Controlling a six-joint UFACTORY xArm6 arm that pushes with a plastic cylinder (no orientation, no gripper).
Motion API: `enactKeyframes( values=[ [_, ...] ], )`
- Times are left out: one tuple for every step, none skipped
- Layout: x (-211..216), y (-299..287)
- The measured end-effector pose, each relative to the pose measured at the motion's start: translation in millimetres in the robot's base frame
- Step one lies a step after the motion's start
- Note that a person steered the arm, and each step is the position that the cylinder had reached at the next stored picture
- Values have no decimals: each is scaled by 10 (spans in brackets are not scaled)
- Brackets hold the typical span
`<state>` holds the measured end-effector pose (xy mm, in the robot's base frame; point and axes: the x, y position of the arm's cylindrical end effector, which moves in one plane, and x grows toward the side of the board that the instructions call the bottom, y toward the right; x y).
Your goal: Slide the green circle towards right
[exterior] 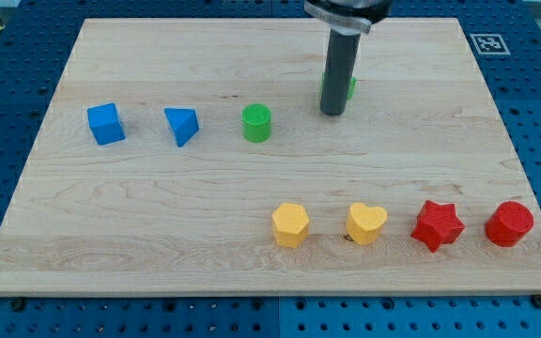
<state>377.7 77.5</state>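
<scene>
Pale wooden board (158,216) lies on a blue pegboard bench (7,56), with a printed marker tag (488,43) at the board's top right corner. Going from the view's left along the upper row: a blue cube (106,124), then a blue triangular block (182,126), then the green circle (257,123), standing alone with bare wood around it. Just right of it and a little higher comes the rod, and my tip (332,114) rests on the board clear of the circle, on its right side. A second green block (349,86) peeks out behind the rod; its shape is hidden. There is no hand to open or close here, only the bare rod, and it has hold of nothing. Along the lower row: a yellow hexagon (290,224), a yellow heart (366,223), a red star (438,225) and a red circle (509,223).

By my judgement the slide is not begun: the tip sits on the wrong side and would need to get round to the circle's left first.

Count: two blue, two green, two yellow, two red, eight blocks in all
</scene>
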Motion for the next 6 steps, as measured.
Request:
enactKeyframes(
  values=[
    [-289,26],
    [-573,63],
    [-767,-456],
    [-783,-1177],
    [-519,-1662],
    [-239,-1766]
  ],
)
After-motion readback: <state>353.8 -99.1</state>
